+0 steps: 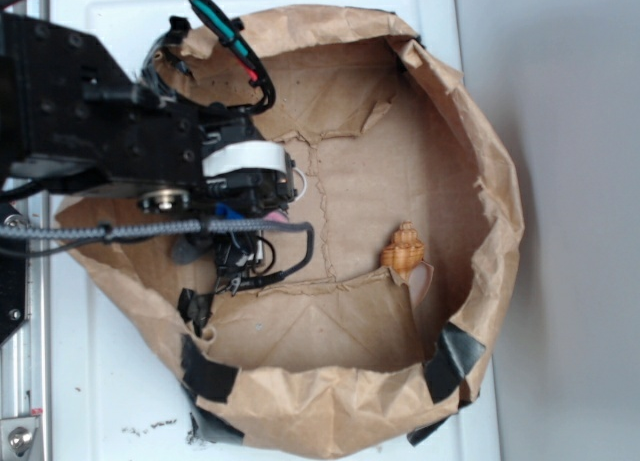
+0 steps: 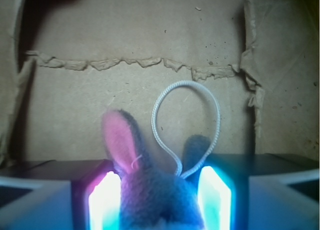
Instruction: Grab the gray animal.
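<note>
Wrist view: gray animal between the hand's glowing fingers.

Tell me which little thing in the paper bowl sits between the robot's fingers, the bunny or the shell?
The gray bunny. Its pink-lined ear and white loop string poke up between the glowing fingers. The tan shell lies alone, far across the paper bowl.

Under me is a white table, scuffed with dark specks near its front edge. A brown paper nest with torn, rolled-up walls and black tape patches sits directly on it, covering most of the surface.
</note>
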Available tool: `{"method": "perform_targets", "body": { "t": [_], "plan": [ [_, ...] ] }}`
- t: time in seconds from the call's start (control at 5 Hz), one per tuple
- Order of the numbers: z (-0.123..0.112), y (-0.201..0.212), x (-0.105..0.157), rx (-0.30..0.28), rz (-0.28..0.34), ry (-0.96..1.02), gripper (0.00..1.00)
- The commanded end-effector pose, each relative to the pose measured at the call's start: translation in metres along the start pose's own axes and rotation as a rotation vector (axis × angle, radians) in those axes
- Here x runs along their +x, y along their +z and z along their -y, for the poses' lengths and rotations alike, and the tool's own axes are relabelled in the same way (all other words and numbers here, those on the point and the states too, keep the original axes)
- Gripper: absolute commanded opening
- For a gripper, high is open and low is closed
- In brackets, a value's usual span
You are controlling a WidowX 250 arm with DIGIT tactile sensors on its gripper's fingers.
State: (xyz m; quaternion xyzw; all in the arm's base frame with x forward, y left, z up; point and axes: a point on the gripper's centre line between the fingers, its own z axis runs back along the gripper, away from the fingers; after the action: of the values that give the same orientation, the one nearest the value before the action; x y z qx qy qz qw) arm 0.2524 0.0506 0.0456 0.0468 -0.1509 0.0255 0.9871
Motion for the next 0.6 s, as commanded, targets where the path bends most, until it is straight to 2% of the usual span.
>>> {"method": "perform_targets", "body": {
  "t": [0.0, 0.2, 0.4],
  "plan": [
    [0.004, 0.079, 0.054, -0.107, 0.060, 0.107, 0.00],
    [0.007, 0.096, 0.063, -0.106, 0.061, 0.137, 0.00],
    [0.018, 0.125, 0.061, -0.129, 0.079, 0.071, 0.00]
  ]
}}
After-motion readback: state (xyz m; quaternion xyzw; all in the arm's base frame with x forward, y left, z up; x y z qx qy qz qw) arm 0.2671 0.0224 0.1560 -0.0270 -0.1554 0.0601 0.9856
